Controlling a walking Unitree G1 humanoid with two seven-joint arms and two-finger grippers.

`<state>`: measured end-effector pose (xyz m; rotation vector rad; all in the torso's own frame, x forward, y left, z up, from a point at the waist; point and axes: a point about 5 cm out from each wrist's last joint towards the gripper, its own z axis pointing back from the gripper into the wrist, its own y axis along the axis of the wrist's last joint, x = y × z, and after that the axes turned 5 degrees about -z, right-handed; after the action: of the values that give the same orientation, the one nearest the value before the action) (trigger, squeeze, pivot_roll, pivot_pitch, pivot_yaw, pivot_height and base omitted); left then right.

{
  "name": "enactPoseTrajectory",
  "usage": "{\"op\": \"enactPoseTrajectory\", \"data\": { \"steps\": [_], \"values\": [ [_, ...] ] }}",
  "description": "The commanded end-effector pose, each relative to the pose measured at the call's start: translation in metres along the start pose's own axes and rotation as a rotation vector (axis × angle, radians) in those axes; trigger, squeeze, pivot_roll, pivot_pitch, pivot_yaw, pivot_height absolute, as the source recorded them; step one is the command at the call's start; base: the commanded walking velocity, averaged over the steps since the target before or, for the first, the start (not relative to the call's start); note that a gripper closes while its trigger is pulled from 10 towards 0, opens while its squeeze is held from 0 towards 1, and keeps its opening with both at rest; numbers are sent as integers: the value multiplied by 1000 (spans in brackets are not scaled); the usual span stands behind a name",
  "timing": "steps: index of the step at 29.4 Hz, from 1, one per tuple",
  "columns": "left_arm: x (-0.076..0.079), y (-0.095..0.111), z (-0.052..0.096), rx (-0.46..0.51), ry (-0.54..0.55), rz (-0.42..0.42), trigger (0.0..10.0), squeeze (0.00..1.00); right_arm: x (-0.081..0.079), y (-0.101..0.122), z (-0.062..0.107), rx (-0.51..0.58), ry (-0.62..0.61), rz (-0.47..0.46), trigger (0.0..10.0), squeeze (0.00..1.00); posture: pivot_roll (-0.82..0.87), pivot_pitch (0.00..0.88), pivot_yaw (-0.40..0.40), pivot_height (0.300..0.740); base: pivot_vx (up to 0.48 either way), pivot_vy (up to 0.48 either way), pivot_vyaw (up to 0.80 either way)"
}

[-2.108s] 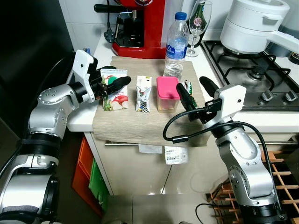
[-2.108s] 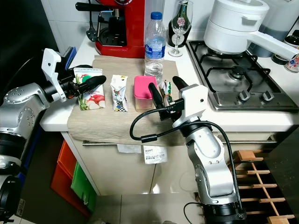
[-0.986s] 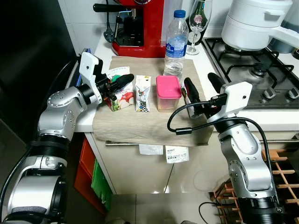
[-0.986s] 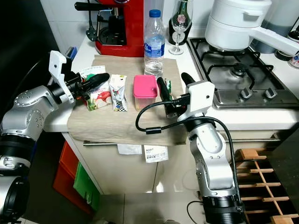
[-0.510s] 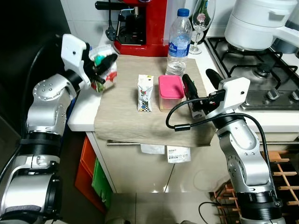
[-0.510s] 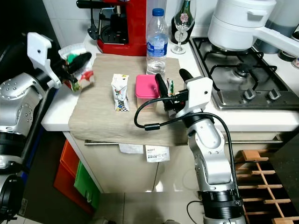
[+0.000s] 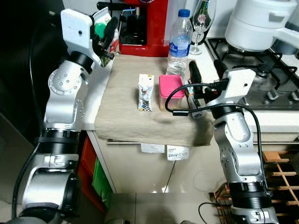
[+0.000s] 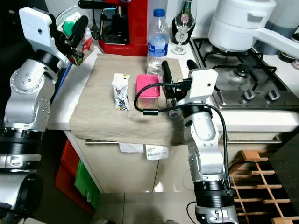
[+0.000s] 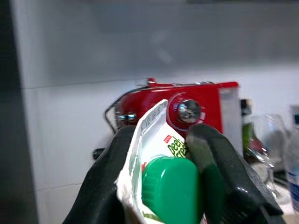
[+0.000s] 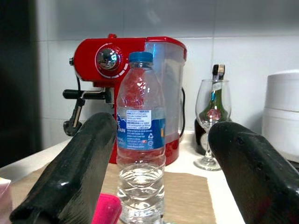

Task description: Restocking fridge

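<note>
My left gripper [image 7: 105,33] is shut on a white snack pouch with a green cap [image 9: 170,190]. It holds the pouch high above the counter's left end, in front of the red coffee machine [image 7: 145,24]. A small drink carton [image 7: 145,92] and a pink-lidded container [image 7: 169,89] stand on the beige cloth [image 7: 135,122]. A water bottle [image 10: 140,154] stands behind them. My right gripper [image 8: 177,69] is open, just right of the pink container, pointing toward the bottle with nothing between its fingers.
A wine glass [image 7: 201,19] stands behind the bottle. The gas hob [image 7: 264,77] with a white pot [image 7: 261,23] lies to the right. A dark tall surface [image 7: 28,56] rises at the left. Orange and green crates [image 7: 93,172] sit under the counter.
My left arm has lifted the pouch off the cloth and swung it up and to the left. My right gripper has edged forward and slightly up.
</note>
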<state>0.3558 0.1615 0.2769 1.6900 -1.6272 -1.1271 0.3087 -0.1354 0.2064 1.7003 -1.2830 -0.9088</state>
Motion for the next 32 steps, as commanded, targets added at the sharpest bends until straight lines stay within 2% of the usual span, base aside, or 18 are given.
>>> {"op": "enactPoseTrajectory", "data": {
  "steps": [1, 8, 10, 13, 32],
  "values": [
    [-5, 8, 0, 38, 64, -19, 10000, 0, 2, 5, -3, 35, -15, 17, 10000, 0, -47, 0, -2, 740, 0, 0, 0],
    [2, 7, 1, 26, 84, -11, 10000, 0, 6, 10, -7, 78, -45, 69, 10000, 0, -52, 0, -5, 740, 0, 0, 0],
    [11, 7, 2, 27, 58, -7, 10000, 0, 4, 10, -8, 79, -28, 76, 10000, 0, -52, 0, -12, 740, -439, 0, 0],
    [13, 6, 2, 22, 64, 7, 10000, 0, 3, 10, -8, 77, -16, 78, 10000, 0, -51, 0, -17, 740, -462, 0, 0],
    [14, 1, 4, 0, 38, 6, 10000, 0, 0, 6, -9, 70, -7, 76, 10000, 0, -51, 0, -18, 740, -465, 0, 0]
  ]
}}
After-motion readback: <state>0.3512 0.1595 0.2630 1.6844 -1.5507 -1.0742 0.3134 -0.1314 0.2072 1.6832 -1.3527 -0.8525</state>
